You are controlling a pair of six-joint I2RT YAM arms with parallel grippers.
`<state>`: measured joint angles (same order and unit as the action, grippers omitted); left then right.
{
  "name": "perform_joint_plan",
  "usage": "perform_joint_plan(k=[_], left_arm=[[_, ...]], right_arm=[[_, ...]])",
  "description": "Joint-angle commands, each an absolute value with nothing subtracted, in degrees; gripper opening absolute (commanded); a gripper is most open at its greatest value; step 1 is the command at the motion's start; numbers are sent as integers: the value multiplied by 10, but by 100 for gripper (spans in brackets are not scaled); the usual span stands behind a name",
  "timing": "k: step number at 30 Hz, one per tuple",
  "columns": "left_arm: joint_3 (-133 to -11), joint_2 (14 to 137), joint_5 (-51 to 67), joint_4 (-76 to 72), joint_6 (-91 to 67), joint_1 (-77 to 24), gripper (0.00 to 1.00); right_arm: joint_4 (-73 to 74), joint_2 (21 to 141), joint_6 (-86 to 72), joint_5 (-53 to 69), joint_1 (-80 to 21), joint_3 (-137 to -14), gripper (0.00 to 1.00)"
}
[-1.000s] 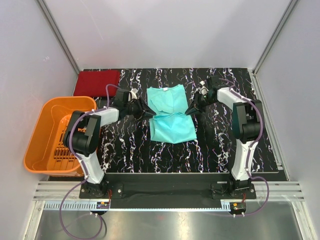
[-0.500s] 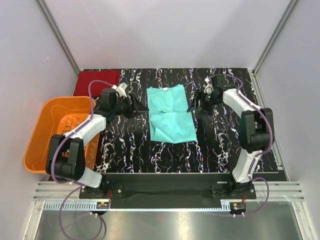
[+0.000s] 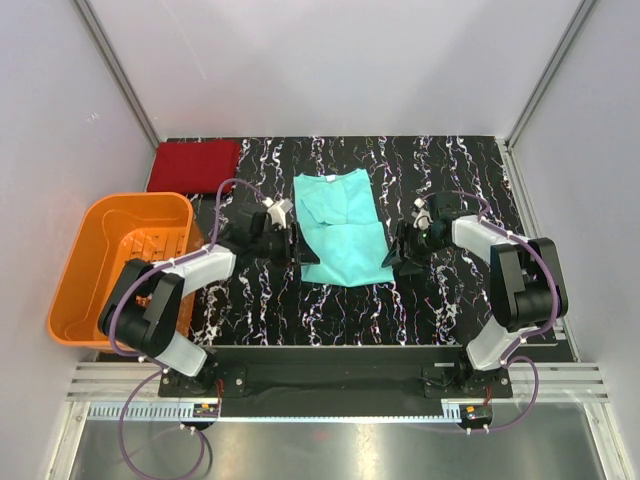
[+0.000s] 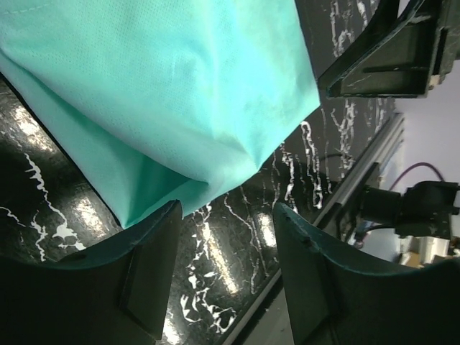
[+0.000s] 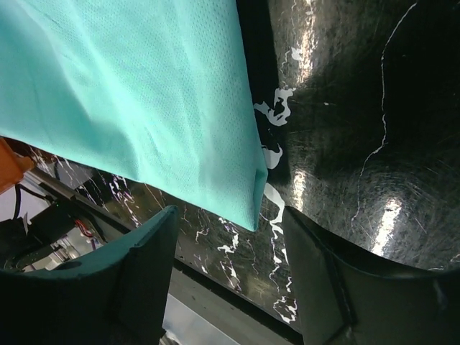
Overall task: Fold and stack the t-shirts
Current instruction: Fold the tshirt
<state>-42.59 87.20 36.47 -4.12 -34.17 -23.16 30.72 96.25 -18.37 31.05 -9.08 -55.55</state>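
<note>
The teal-green t-shirt (image 3: 342,228) lies folded lengthwise in the middle of the black marbled table (image 3: 440,310). The dark red t-shirt (image 3: 194,165) lies folded at the far left corner. My left gripper (image 3: 308,259) is open and empty at the shirt's near left corner; the left wrist view shows that corner (image 4: 165,115) just ahead of its open jaws (image 4: 226,266). My right gripper (image 3: 389,260) is open and empty at the near right corner; the right wrist view shows the shirt's corner (image 5: 144,108) between and ahead of its jaws (image 5: 226,277).
An orange slatted basket (image 3: 118,262) stands on the table's left side, beside the left arm. White walls close in the back and sides. The table's near edge and metal rail (image 3: 330,385) lie well nearer me than both grippers.
Both grippers have moved from the shirt's mid sides down toward me to its near corners. The shirt lies folded much as it did a second ago.
</note>
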Motion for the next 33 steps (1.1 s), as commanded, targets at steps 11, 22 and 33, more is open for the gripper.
perform_joint_plan(k=[11,22,33], left_arm=[[-404,896,255,-105,-247,-282,59],[-361,895,294,-182,-276,-283,54],[-364,904,313,-220,-293,-283,54]], right_arm=[[258,959,-182,324,-89,-553,68],[242,969,-189,324,-90,-548,70],[232,986,-192,355,-89,-547,67]])
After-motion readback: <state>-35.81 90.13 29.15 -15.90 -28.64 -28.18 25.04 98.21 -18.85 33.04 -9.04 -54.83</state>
